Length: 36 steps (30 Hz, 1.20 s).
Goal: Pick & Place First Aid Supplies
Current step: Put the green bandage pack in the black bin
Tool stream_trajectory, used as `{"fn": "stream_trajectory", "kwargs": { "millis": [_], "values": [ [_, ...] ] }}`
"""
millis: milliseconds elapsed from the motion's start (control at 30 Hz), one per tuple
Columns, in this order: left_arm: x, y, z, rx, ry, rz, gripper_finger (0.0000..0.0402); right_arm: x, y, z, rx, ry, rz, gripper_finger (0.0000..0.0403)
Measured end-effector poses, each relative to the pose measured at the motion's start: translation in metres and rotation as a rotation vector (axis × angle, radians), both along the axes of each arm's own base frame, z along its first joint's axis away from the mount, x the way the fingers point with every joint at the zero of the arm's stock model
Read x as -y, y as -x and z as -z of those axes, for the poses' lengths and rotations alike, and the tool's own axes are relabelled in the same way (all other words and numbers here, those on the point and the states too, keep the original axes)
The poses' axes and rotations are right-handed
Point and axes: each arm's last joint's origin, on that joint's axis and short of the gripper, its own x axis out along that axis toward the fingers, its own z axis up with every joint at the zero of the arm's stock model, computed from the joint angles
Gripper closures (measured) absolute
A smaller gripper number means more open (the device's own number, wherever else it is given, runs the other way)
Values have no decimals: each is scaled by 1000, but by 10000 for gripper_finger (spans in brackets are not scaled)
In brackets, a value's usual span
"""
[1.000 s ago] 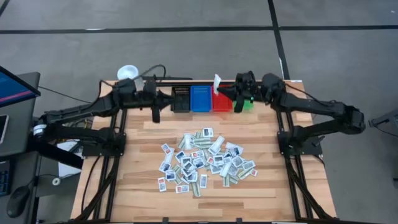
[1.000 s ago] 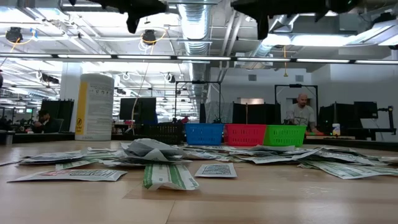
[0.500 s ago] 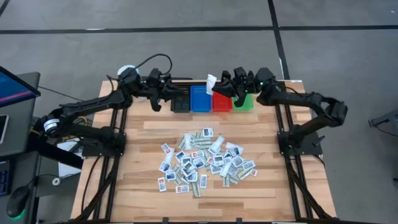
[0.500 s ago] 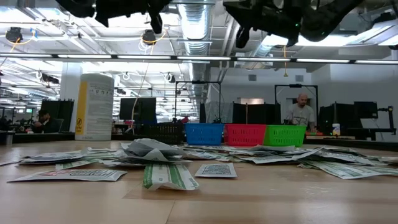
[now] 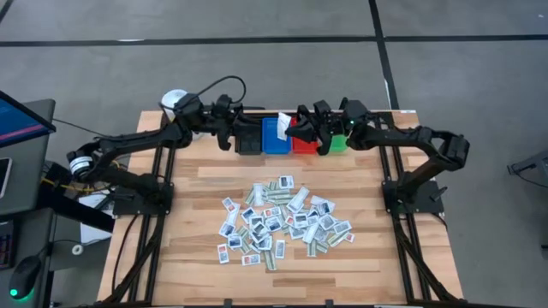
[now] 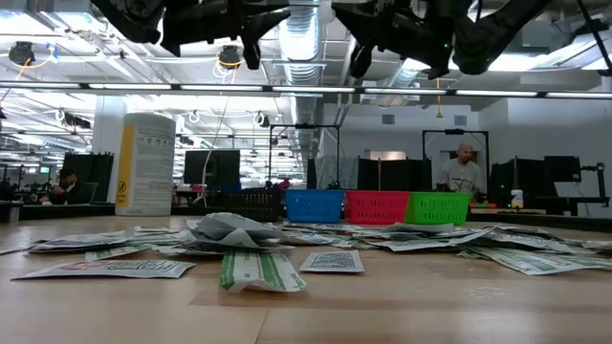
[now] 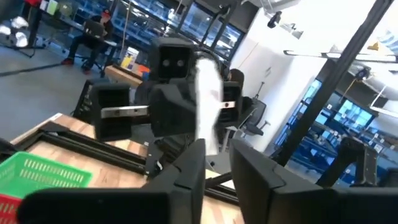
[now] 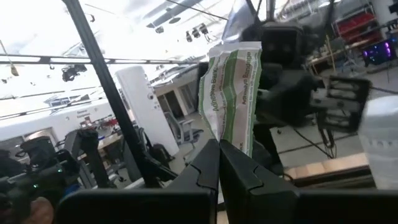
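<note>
One green-and-white packet (image 8: 231,93) sits pinched in my right jaws (image 5: 295,130) above the red bin (image 5: 305,142). My left jaws (image 5: 226,137) stand slightly spread, empty, beside the black bin (image 5: 247,137).

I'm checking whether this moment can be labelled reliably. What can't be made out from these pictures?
- Bin contents: in the high view both arms cover the bins; in the low view their walls hide the inside.
- Left gripper: whether it grips the blurred white packet.
- Right gripper: its packet print is only partly readable.
- Pile packets: labels too small.
</note>
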Motion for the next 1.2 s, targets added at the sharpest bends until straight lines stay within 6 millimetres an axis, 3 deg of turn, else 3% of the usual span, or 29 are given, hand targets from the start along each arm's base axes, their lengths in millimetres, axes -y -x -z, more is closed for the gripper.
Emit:
{"fn": "stream_trajectory", "kwargs": {
  "millis": [300,1200],
  "values": [
    [-3,-11,10,-2,66,49,282,-2,-1,0,-10,-13,-7,403],
    [29,-35,12,113,-11,74,286,-31,-14,10,-138,-122,-149,403]
  ]
}}
